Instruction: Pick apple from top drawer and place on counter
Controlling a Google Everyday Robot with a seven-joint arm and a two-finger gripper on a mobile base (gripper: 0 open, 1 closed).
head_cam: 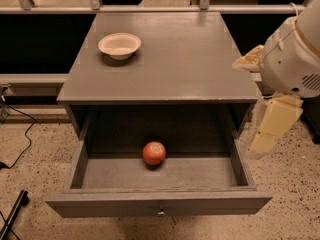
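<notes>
The drawer [125, 204] stands pulled out under the counter's [190, 59] front edge, so the apple [154, 153] lies exposed mid-drawer, ready for picking. The gripper [263, 145] hangs off the front right corner, outside the drawer; it is fully open.

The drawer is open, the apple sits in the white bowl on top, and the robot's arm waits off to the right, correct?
Not quite: the camera view shows the apple lying in the open top drawer, not in the bowl, which sits empty on the counter. The rest holds; the end effector hangs at the right, outside the drawer.
</notes>
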